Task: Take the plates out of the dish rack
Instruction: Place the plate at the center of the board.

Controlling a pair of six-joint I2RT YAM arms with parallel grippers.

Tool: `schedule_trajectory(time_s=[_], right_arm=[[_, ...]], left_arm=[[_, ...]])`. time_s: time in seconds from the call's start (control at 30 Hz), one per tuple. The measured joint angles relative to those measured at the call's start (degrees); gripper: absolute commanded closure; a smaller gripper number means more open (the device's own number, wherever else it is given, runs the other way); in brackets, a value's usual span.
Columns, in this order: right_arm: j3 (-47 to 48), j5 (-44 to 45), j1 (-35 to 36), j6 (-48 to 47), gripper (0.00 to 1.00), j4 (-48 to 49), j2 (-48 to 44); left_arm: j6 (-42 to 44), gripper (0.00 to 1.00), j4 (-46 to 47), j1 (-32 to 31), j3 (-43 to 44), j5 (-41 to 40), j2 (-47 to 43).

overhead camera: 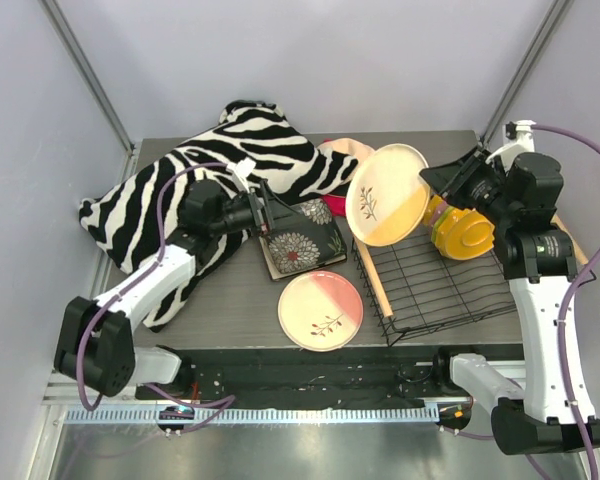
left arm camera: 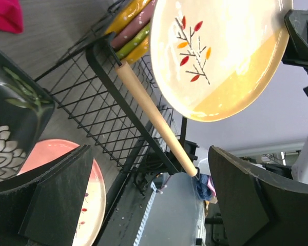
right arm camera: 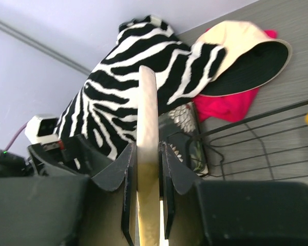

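Note:
My right gripper [overhead camera: 435, 183] [right arm camera: 148, 148] is shut on the rim of a round cream-and-yellow plate [overhead camera: 387, 195] [left arm camera: 215, 56] [right arm camera: 148, 97] with a branch motif. It holds the plate tilted up above the far left corner of the black wire dish rack [overhead camera: 440, 285] [left arm camera: 118, 102]. Several yellow and orange plates [overhead camera: 462, 232] [left arm camera: 133, 25] stand on edge at the rack's far side. A pink-and-cream round plate [overhead camera: 320, 310] [left arm camera: 95, 200] lies on the table left of the rack. Behind it rests a dark square plate [overhead camera: 300, 245] [left arm camera: 10, 118] with a big flower. My left gripper [overhead camera: 278, 215] [left arm camera: 149, 169] hovers open over that square plate, with nothing in it.
A zebra-striped cloth [overhead camera: 210, 165] [right arm camera: 113, 87] covers the far left of the table, under my left arm. A peach hat [overhead camera: 342, 150] [right arm camera: 246, 51] on a pink cloth [right arm camera: 231, 107] lies behind the plates. The rack's wooden handle [overhead camera: 373, 285] [left arm camera: 154, 120] runs along its left side.

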Motion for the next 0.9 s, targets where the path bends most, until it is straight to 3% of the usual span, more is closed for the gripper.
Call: schedule_trajectory(time_s=[0.63, 0.73, 0.9], right_arm=[[-6.4, -9.6, 4.0, 8.3, 0.99, 12.8, -0.2], [-7.5, -10.0, 5.4, 8.9, 0.99, 14.5, -0.2], [-9.5, -10.1, 7.5, 9.4, 0.99, 15.2, -0.2]], left_arm=[[-13.1, 0.06, 19.7, -5.1, 0.0, -0.7, 9.8], [-15.6, 0.13, 23.0, -5.8, 0.0, -0.9, 11.2], [-19.8, 0.44, 29.0, -6.5, 0.5, -0.9, 13.2]])
